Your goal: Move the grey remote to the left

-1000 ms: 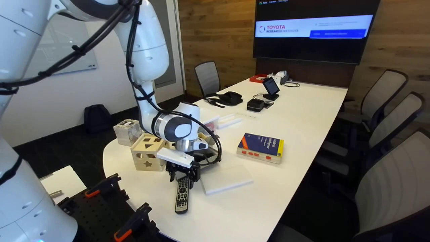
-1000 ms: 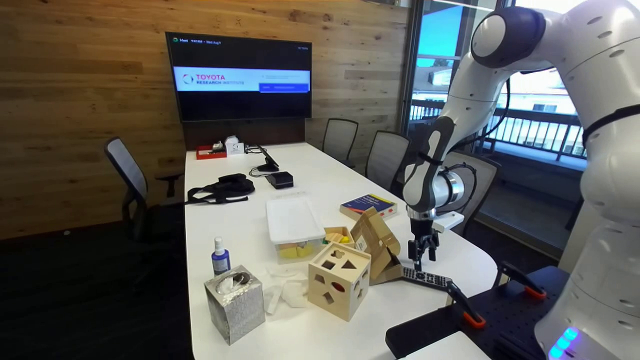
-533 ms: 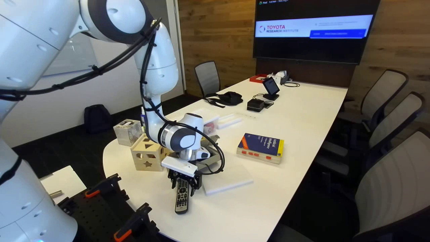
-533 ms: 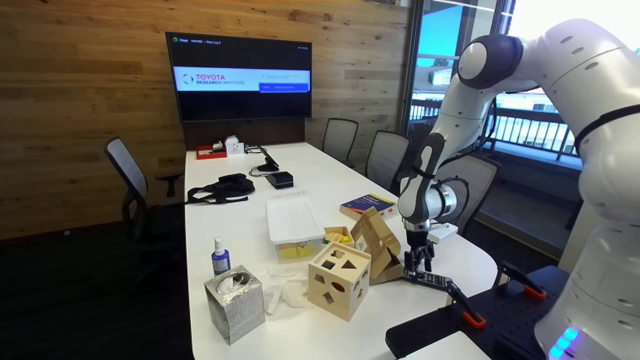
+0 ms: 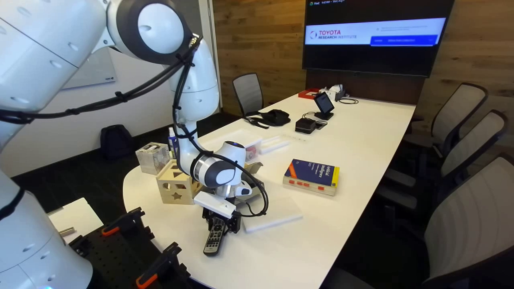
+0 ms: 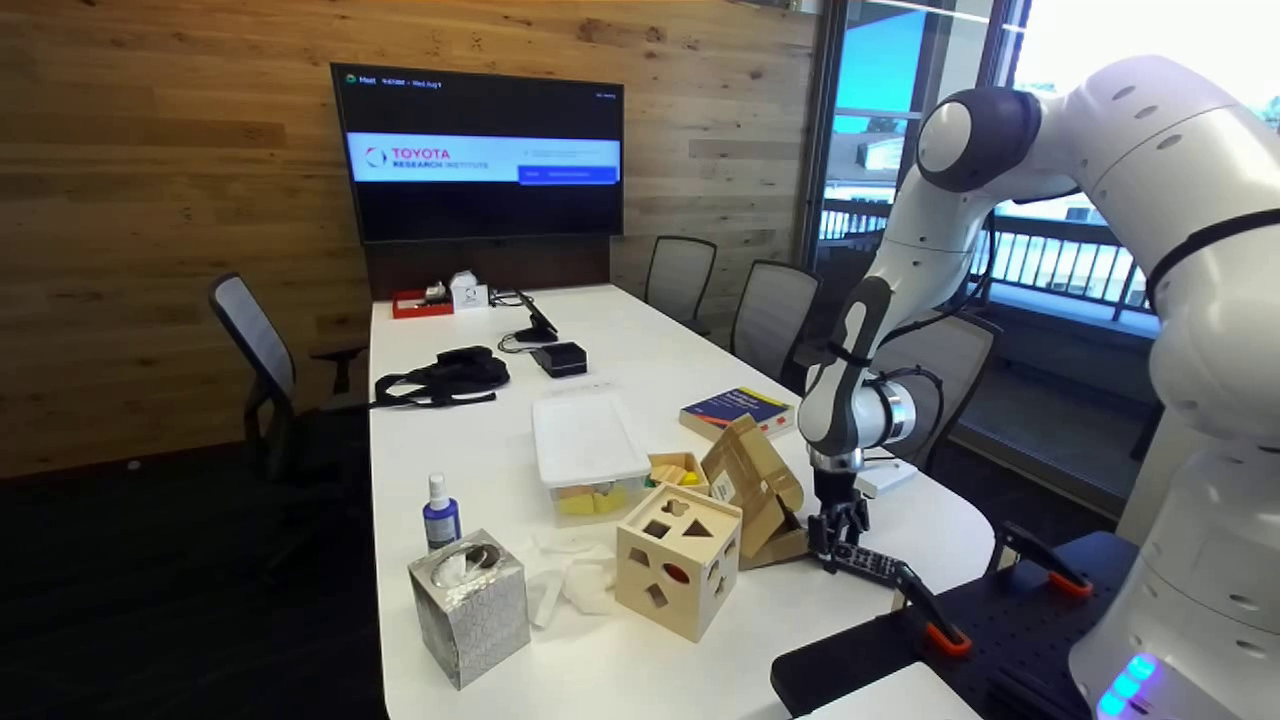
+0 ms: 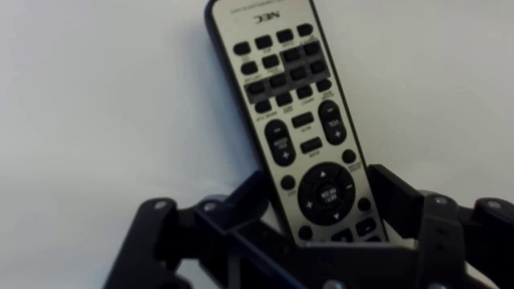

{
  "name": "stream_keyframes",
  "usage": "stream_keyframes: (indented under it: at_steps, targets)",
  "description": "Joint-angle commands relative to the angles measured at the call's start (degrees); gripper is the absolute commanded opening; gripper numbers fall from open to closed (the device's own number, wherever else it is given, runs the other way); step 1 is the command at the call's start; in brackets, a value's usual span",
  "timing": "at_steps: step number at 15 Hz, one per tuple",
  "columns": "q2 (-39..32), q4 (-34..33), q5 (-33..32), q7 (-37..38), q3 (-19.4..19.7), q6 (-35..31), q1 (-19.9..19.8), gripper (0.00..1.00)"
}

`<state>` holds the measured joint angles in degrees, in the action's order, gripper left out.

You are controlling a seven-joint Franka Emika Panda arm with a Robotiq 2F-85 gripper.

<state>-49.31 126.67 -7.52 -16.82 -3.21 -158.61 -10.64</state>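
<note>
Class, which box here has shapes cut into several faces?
The wooden cube: star hole in its side, triangle hole on top, unlike the silver tissue box, cardboard box or lidded plastic box.

Wood-plank wall (image 6: 180,215) is running across the back, a lg TV (image 6: 480,215) showing a Toyota banner (image 6: 480,160). Long white conf. table (image 6: 450,435) is stretching twd the TV, mesh-back chairs (image 6: 776,312) standing along both sides. Dark flr (image 6: 180,590) is showing below. Whiteboard (image 5: 100,70) is hanging on a pale wall (image 5: 144,110). Tall windows (image 6: 885,70) are glowing w/ daylight, a dark railing (image 6: 1060,250) showing thru them.
</note>
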Motion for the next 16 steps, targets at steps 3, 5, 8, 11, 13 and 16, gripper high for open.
stream_keyframes:
  at_steps: [3, 5, 8, 11, 13, 16]
  targets:
    - [0.2, 1.6, 1.4, 0.3, -1.0, -3.6, -1.4, 0.23]
    - [1.9, 3.6, 1.8, 0.6, -1.1, -4.7, -1.8, 0.08]
    - [5.9, 8.8, 2.9, 1.4, -0.7, -7.7, -2.9, 0.02]
    - [10.4, 14.7, 4.1, 0.4, -1.4, -10.1, -7.2, 0.04]
    - [14.3, 19.0, 4.7, -0.4, -1.9, -11.2, -10.6, 0.04]
    - [20.7, 23.9, 4.4, -1.4, -2.5, -10.6, -13.4, 0.04]
